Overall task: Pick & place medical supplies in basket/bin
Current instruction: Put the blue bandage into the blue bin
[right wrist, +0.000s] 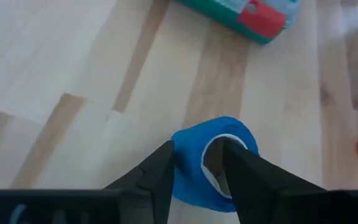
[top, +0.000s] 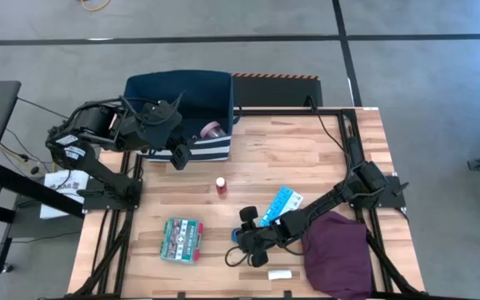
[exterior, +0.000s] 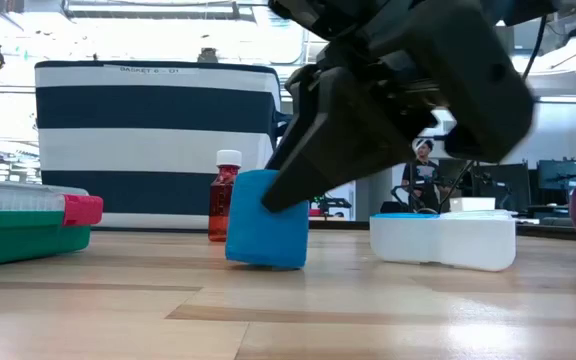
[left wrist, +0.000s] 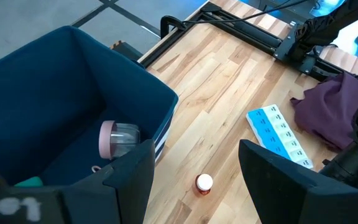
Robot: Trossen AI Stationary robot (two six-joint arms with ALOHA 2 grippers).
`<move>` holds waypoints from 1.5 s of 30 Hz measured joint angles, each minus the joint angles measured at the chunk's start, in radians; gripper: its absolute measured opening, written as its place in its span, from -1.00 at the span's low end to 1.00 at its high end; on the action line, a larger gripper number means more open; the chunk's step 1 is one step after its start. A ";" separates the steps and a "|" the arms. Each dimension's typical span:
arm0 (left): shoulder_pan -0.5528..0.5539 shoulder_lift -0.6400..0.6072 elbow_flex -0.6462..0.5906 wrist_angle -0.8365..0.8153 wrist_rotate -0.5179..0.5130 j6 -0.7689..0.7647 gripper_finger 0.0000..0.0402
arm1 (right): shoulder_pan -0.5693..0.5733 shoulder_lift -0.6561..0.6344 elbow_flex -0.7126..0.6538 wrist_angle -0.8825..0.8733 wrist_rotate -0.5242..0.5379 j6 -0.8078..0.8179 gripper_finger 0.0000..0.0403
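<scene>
We start from the bin (top: 182,100), the navy striped one at the far left of the table (top: 307,150), since everything has to end up there. It already holds the pink cup (left wrist: 118,138), lying on its side on the bin floor, with something green tucked in the corner beside it. The left gripper (left wrist: 194,177) hangs over the bin's near edge with its jaws spread wide and nothing between them; we would leave it parked there, out of the way.

The purple cloth (top: 336,250) lies at the near right corner and is not ours to move. Beside it the pill organizer (top: 280,204) lies flat, the green and red box (top: 182,238) sits near the front left, the white-capped red bottle (top: 221,185) stands mid-table, and a small white bar (top: 279,274) rests near the front edge.

Our step is the blue tape roll (right wrist: 213,163), resting on the wood near the front. The right gripper (right wrist: 197,165) straddles one wall of the roll, one finger outside and one in the hole, jaws part spread around it; we cannot tell whether they truly pinch it. We judge the grip should firm up on that wall before lifting, because the roll looks soft and could slip or tilt. Then we lift straight up, high enough to pass over the bottle and the bin's rim.
</scene>
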 joint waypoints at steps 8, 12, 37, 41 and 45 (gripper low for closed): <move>0.000 0.000 0.000 0.000 0.000 0.001 0.10 | -0.025 -0.002 0.000 -0.024 -0.031 0.000 -0.67; 0.000 0.000 0.000 -0.001 0.000 0.001 0.10 | -0.024 -0.005 0.000 -0.028 -0.031 0.000 -0.83; 0.000 -0.012 -0.007 -0.035 -0.119 0.038 0.10 | -0.179 -0.161 0.629 -0.767 0.566 -0.395 -0.90; -0.006 -0.051 -0.008 -0.035 -0.159 0.052 0.10 | -0.380 -0.266 0.629 -0.656 0.344 -0.451 -0.89; -0.006 -0.085 -0.007 -0.035 -0.238 0.064 0.10 | -0.591 -0.290 0.630 -0.401 0.003 -0.379 -0.92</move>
